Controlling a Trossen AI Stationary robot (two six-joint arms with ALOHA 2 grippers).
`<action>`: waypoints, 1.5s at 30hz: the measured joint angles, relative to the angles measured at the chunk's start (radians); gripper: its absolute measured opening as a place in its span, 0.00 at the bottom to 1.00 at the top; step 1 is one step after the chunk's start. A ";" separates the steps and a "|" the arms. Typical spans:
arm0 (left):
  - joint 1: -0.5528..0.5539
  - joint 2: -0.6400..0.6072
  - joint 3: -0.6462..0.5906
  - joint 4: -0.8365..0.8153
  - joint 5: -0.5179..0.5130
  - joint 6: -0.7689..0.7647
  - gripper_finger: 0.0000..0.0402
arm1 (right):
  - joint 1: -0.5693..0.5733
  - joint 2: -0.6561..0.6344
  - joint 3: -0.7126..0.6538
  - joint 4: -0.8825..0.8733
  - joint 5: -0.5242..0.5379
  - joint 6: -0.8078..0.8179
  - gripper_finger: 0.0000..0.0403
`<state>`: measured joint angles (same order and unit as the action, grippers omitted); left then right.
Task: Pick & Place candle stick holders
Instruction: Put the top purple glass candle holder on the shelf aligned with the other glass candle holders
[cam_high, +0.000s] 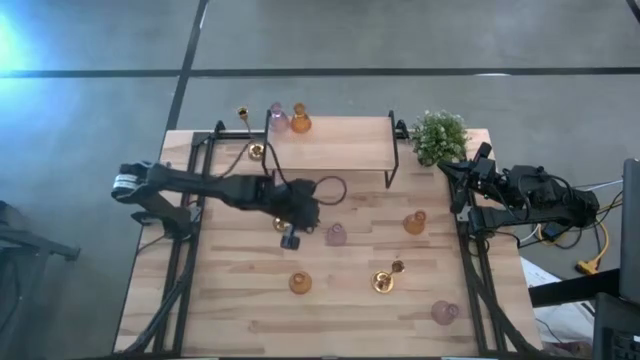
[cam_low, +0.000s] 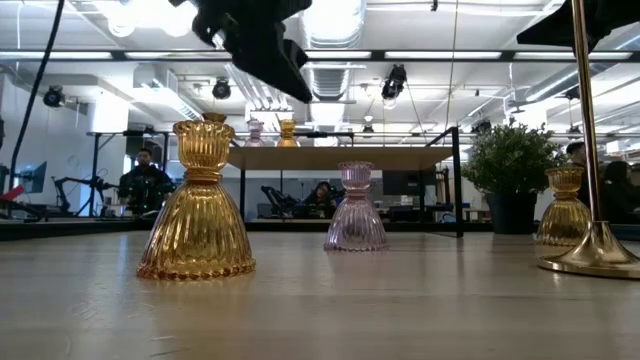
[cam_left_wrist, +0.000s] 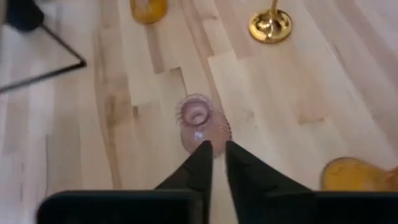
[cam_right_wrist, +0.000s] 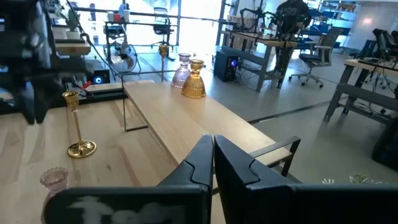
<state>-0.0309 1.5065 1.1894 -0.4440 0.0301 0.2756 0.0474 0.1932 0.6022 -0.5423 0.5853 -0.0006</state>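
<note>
two dark, jointed arms; tapered black fingers on the left gripper (cam_left_wrist: 213, 163) and right gripper (cam_right_wrist: 212, 155); yellow and black cables trailing beside the right.

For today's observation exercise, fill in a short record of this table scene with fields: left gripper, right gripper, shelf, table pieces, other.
left gripper: fingers slightly parted, above the table, pointed at a pink glass holder
right gripper: shut, holding nothing, waiting at the table's right edge
shelf: one pink and one amber holder on its back left corner
table pieces: two amber and two pink glass holders, gold candlesticks
other: potted plant at the back right
</note>
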 joint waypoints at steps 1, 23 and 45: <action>-0.003 0.000 -0.024 0.052 -0.007 0.002 0.19 | 0.000 0.000 0.000 0.000 0.000 0.000 0.02; -0.001 0.169 -0.026 0.206 -0.044 -0.026 0.66 | 0.000 0.000 0.000 0.000 0.000 0.000 0.02; 0.036 0.341 -0.033 0.373 0.015 -0.086 0.65 | 0.000 0.000 0.000 0.000 0.000 0.000 0.02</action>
<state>0.0049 1.8471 1.1564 -0.0710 0.0454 0.1897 0.0475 0.1932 0.6022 -0.5423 0.5850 -0.0006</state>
